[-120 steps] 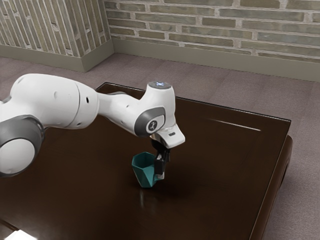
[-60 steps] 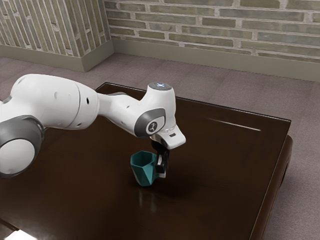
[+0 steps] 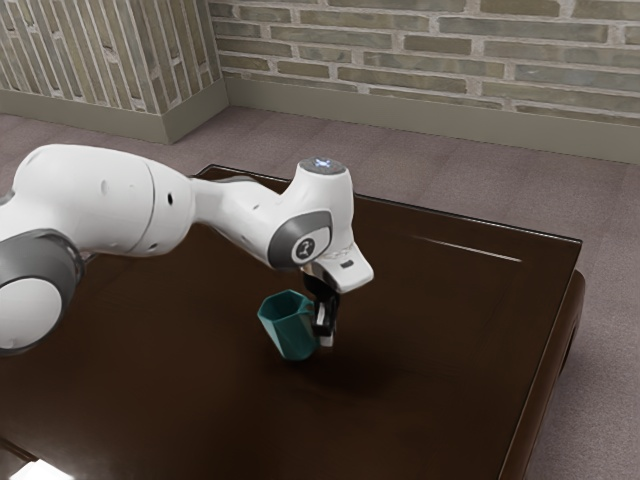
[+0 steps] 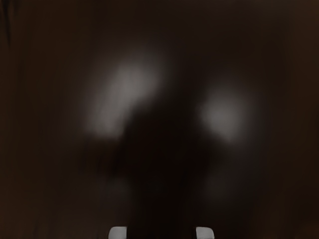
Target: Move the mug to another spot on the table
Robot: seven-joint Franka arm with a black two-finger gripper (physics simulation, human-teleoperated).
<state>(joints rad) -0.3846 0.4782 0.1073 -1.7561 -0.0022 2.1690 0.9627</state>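
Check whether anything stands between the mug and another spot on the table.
Nothing visible does. The gripper grips the mug by its handle, and in the exterior view the dark table around it shows no other object in the way.

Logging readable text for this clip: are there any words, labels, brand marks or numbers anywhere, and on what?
No readable text in either view.
Teal mug: plain, with no print on the sides that show.
Grey joint cap on the arm: a small white mark, too small to read.
Table and brick wall: no writing or signs.
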